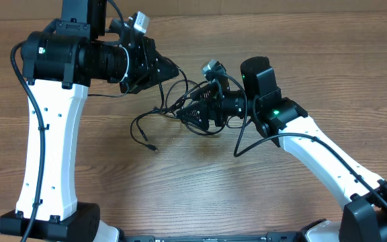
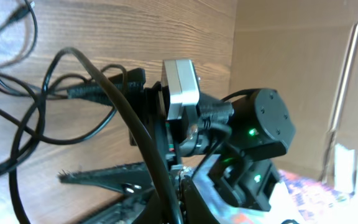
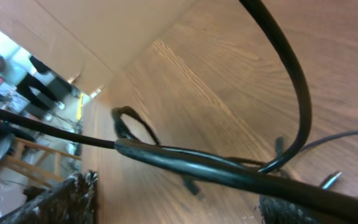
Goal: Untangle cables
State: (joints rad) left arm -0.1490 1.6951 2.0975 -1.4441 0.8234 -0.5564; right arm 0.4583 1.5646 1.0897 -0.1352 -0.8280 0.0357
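Observation:
Several thin black cables lie tangled on the wooden table between the two arms. One plug end points toward the front. My left gripper is above the tangle's far side. In the left wrist view it is shut on one black cable that arcs up out of the jaws. My right gripper is in the tangle with its fingers spread. In the right wrist view it is open, and a black cable runs across between the fingers. A small cable loop lies beyond it.
The right wrist camera's own black cord loops toward the front and runs back along the right arm. A cardboard wall stands behind the table. The left arm's white column stands at the left. The right arm's base is at the front right.

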